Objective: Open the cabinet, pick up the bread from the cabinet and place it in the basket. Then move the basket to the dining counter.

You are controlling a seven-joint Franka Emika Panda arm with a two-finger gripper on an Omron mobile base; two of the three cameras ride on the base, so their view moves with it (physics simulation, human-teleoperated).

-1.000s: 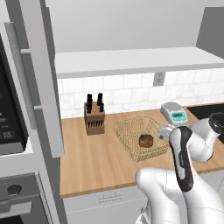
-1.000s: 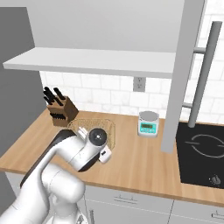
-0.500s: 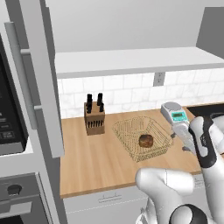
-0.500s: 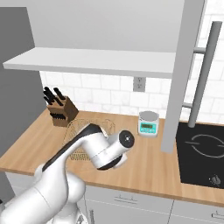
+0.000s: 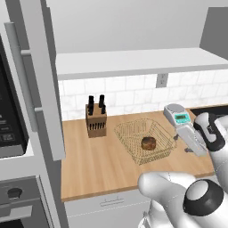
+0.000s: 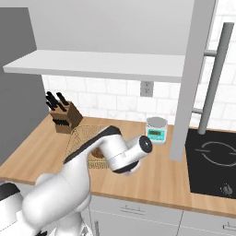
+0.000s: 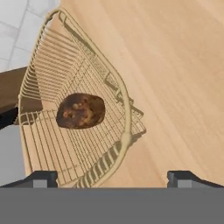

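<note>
The cabinet stands open, its grey door (image 5: 44, 89) swung to the left and its white shelf (image 5: 133, 62) bare. On the wooden counter sits the golden wire basket (image 5: 144, 140) with the dark-brown bread (image 5: 148, 143) lying inside it. In the hand view the bread (image 7: 81, 110) rests on the basket's mesh floor and the basket (image 7: 109, 83) rim runs toward my gripper (image 7: 113, 178). The gripper is open, fingertips wide apart, low at the basket's right side, holding nothing. From the right base view my arm covers most of the basket (image 6: 79, 137). The dining counter is out of view.
A knife block (image 5: 95, 120) stands left of the basket by the tiled wall. A small kitchen scale (image 5: 178, 116) sits just right of the basket, close to my arm. A black cooktop (image 6: 212, 161) lies further right, below the other open cabinet door (image 6: 184, 83).
My arm has swung from over the basket to its right side and dropped lower. The bread stays in the basket and the gripper stays open.
</note>
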